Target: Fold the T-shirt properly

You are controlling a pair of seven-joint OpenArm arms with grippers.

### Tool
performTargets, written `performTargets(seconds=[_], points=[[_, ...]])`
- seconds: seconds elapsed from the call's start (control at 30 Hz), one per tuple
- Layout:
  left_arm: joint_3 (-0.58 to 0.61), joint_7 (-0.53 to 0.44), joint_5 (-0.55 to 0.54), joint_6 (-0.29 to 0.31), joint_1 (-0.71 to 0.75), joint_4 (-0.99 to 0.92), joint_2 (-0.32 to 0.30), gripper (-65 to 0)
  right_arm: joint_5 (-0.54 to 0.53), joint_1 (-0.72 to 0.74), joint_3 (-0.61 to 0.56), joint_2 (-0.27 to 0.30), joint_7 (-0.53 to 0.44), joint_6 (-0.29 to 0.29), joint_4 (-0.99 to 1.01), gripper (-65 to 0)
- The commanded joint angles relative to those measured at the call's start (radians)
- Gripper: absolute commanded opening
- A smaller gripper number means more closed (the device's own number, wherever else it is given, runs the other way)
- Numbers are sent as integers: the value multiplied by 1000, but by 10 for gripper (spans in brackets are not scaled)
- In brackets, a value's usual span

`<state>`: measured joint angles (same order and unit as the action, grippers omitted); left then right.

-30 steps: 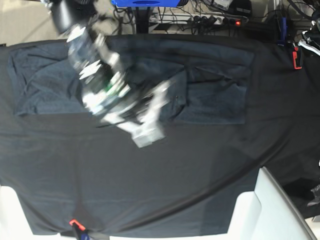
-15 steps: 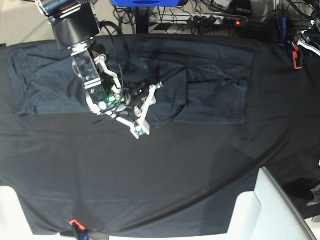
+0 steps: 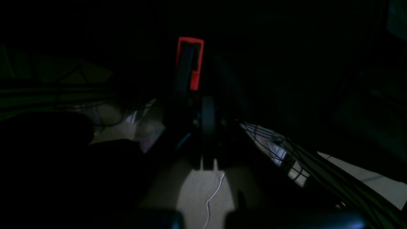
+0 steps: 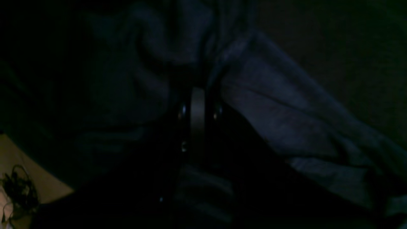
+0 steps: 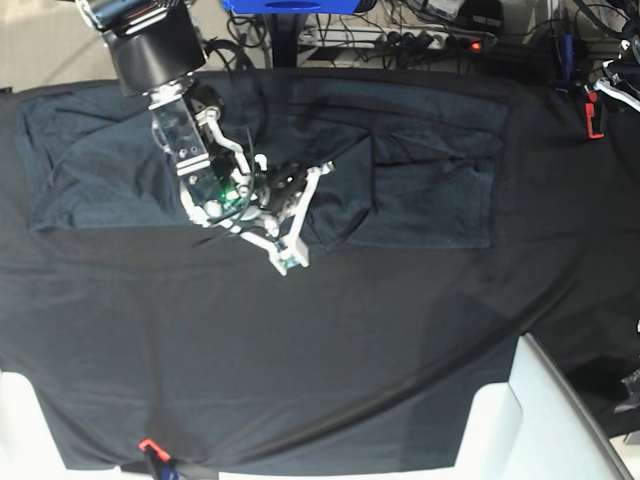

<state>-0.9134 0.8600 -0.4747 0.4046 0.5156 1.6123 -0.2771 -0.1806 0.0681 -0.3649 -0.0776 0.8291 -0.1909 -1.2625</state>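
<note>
1. there, spread flat across the far half of the black tablecloth: the t-shirt.
2. clamped on a fold at its near hem: right gripper.
3. pressed together, holding nothing: left gripper, off the table's edge.

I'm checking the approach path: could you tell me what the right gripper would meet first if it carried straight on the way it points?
The right gripper points down at the near edge of the T-shirt. It would probably meet that fabric at once, with the black tablecloth beneath; depth is unclear.
</note>
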Motion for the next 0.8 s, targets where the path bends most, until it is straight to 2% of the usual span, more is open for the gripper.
performTargets(seconds=[0.0, 0.23, 0.33, 0.53, 0.77], points=[[-8, -12, -5, 1, 5, 13, -20, -650, -10, 19, -3, -9, -6, -5, -44, -648], [-8, -12, -5, 1, 4, 12, -21, -650, -10, -24, -95, -6, 97, -5, -233, -648], [-8, -12, -5, 1, 4, 12, -21, -650, -10, -24, -190, -6, 131, -5, -268, -648], [-8, -12, -5, 1, 4, 12, -21, -650, -10, -14, -397, -9, 121, -6, -274, -648], [15, -12, -5, 1, 4, 12, -20, -650, -10, 74, -526, -40, 114, 0, -225, -647]])
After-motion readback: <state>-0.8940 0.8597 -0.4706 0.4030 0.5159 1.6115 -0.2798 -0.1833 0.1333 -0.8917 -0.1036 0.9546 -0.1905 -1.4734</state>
